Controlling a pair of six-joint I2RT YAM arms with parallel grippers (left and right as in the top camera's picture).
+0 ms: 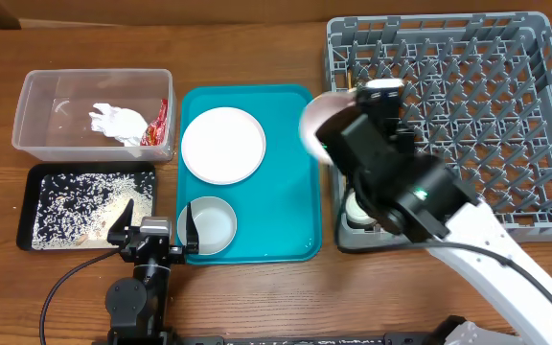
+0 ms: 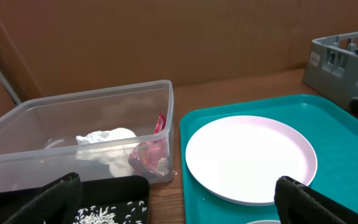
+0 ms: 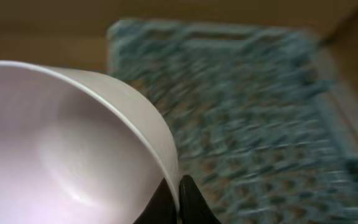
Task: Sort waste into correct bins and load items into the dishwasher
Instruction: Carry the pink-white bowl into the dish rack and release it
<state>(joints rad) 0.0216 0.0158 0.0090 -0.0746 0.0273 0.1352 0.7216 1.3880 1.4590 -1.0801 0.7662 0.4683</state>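
Observation:
My right gripper (image 3: 176,199) is shut on the rim of a white bowl (image 3: 61,143) and holds it in the air at the left edge of the grey dish rack (image 1: 477,115); the bowl (image 1: 316,117) shows overhead beside my arm. The rack (image 3: 260,112) is blurred behind it. A second white bowl (image 1: 211,225) and the round white plate (image 1: 222,145) sit on the teal tray (image 1: 295,192). My left gripper (image 1: 153,228) is open and empty, low between the black tray (image 1: 41,206) with rice (image 1: 80,201) and the teal tray. The napkin (image 1: 115,123) and red wrapper (image 1: 158,125) lie in the clear tub (image 1: 36,91).
A small white cup (image 1: 360,213) stands in the rack's front left corner under my right arm. A chopstick end (image 1: 351,75) shows in the rack's left side. In the left wrist view the plate (image 2: 247,158), tub (image 2: 73,130) and rack corner (image 2: 344,59) show.

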